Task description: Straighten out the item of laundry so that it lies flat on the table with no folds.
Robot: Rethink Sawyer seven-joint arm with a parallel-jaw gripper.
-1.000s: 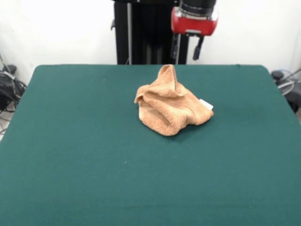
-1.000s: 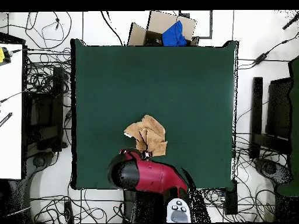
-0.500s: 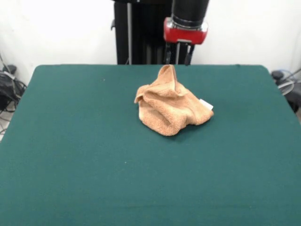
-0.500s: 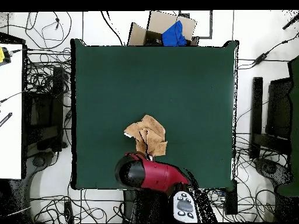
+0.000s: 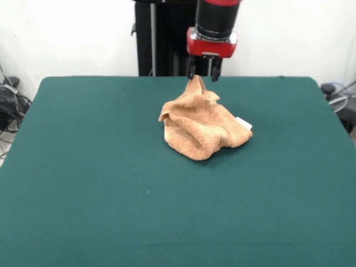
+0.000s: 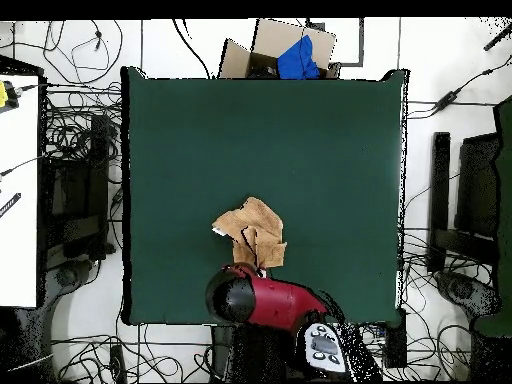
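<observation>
Orange-tan towel [image 5: 203,129] bunched mid-table [image 5: 83,167] | fingers [image 5: 191,72] spread, straddling its raised peak | cardboard box [image 6: 278,50] beyond table edge

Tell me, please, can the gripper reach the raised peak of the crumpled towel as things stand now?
Probably yes. The gripper hangs open directly over the towel, its fingertips on either side of the raised peak at the towel's far edge. Nothing else stands on the table near it, so the way down looks free.
</observation>
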